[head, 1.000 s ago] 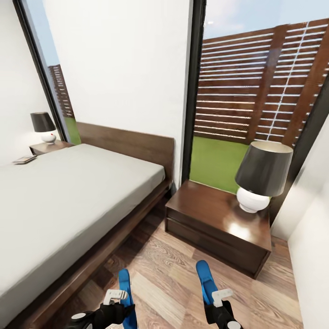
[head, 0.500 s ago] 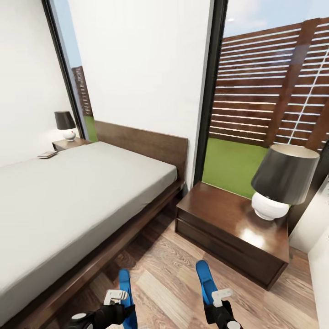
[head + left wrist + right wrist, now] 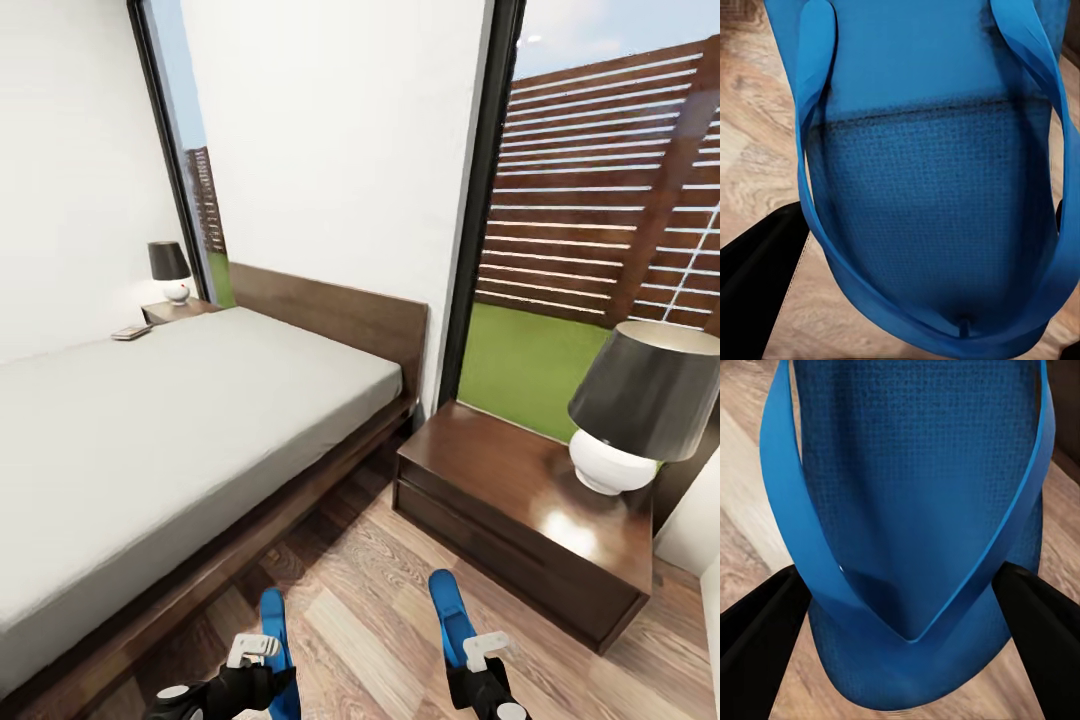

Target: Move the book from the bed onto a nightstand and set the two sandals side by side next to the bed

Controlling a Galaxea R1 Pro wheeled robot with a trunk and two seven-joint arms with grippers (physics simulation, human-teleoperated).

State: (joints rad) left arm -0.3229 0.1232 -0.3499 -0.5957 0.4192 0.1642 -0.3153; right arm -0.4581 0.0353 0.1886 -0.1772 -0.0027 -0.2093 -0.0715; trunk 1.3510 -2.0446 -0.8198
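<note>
Left gripper [image 3: 262, 662] clamps one bright blue sandal [image 3: 273, 620], right gripper [image 3: 480, 655] clamps the other [image 3: 450, 610]; both over plank floor [image 3: 350, 600] beside the dark-framed grey-mattress bed [image 3: 180, 420]; lower level, toes parallel; small book [image 3: 131, 332] at mattress far edge.

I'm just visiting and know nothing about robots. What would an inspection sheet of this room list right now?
Surface: wood-plank floor; bare grey mattress on the bed.
Job's things: left sandal in the left gripper; right sandal in the right gripper; a small flat item, probably the book, at the bed's far edge; near nightstand; far nightstand.
Clutter: a lamp on the near nightstand, another lamp on the far one.
Grippers: each shut on a sandal.
Cables: nothing seen.
Surroundings: white walls, tall windows, fence, grass.
</note>
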